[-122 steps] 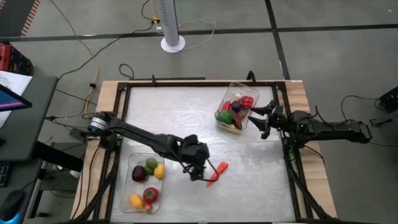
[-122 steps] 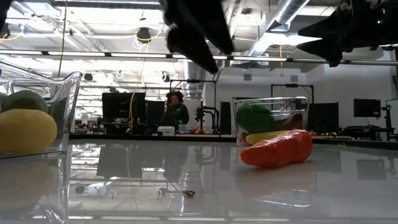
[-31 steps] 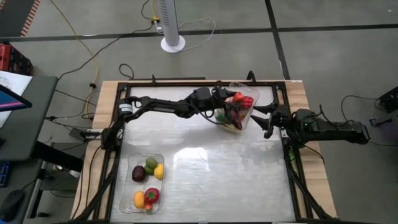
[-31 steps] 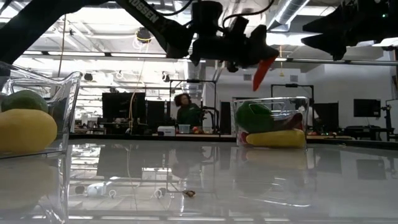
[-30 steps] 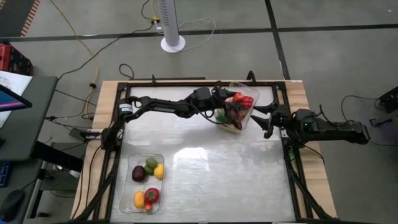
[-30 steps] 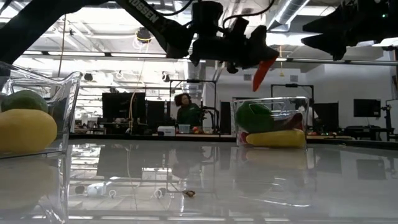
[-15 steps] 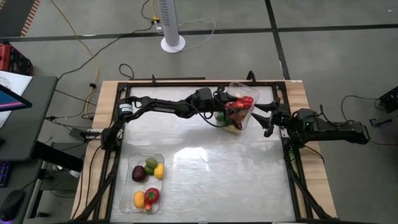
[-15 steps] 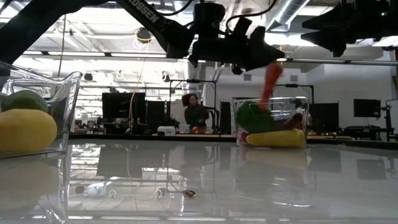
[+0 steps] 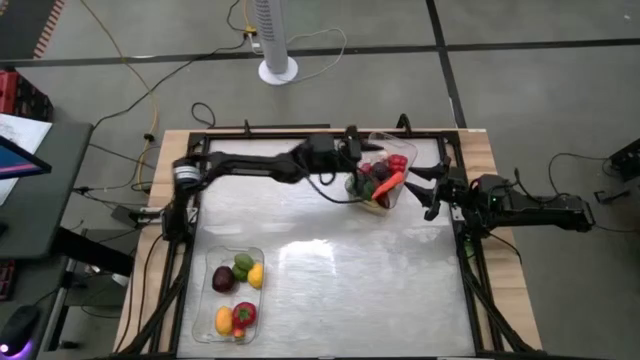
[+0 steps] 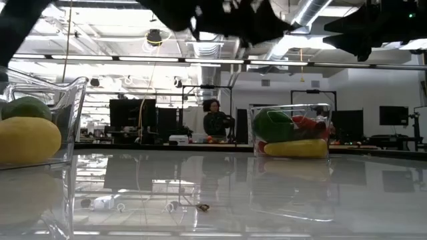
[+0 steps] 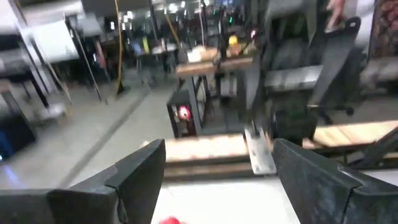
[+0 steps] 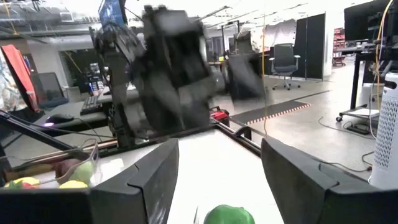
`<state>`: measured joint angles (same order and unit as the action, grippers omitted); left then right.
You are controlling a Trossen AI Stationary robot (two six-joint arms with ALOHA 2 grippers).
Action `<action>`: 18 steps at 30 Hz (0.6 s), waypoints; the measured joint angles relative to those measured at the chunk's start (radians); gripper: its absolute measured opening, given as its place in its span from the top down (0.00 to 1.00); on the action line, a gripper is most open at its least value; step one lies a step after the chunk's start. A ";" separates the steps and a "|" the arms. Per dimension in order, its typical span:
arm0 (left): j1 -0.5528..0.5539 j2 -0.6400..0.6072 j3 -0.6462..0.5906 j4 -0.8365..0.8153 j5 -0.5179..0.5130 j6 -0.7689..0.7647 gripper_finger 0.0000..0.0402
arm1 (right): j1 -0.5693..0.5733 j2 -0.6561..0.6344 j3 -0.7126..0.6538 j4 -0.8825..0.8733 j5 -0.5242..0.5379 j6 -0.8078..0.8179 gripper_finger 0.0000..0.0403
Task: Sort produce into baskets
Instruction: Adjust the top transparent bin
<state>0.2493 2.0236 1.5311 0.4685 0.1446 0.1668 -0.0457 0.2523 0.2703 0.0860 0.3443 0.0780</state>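
One clear basket (image 9: 385, 137) stands at the table's far right and holds red, green, purple and yellow produce. An orange-red long piece (image 9: 392, 183) lies on top of that heap, resting on the other pieces. The basket also shows in the low view (image 10: 255, 130). My left gripper (image 9: 352, 150) is open and empty, raised just left of this basket; its wrist view shows the spread fingers (image 11: 217, 180). My right gripper (image 9: 421, 190) is open and empty just right of the basket, and is seen again in its wrist view (image 12: 221, 180). The second basket (image 9: 212, 252) stands at the near left.
The near-left basket holds a purple piece (image 9: 223, 279), a green one (image 9: 243, 264), yellow ones and a red pepper (image 9: 242, 313). A black frame rail (image 9: 300, 132) runs round the table. The steel top (image 9: 340, 270) lies between the baskets. A person (image 10: 213, 123) stands in the room behind.
My left gripper has let go of the orange-red long piece, which has fallen into the far-right basket and now lies on the heap. The gripper has then drawn up.
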 joint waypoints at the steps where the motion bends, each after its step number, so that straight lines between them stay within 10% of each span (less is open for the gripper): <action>1: 0.000 -0.037 0.001 -0.031 0.001 0.028 0.30 | 0.000 0.000 0.000 -0.003 0.000 0.000 0.37; 18: -0.123 -0.629 -0.589 -0.034 -0.274 0.063 0.45 | -0.002 -0.210 -0.033 -0.094 -0.014 0.005 0.37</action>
<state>0.1260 1.3950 0.9424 0.4344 -0.1293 0.2297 -0.0476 0.0428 0.2371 -0.0082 0.3301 0.0827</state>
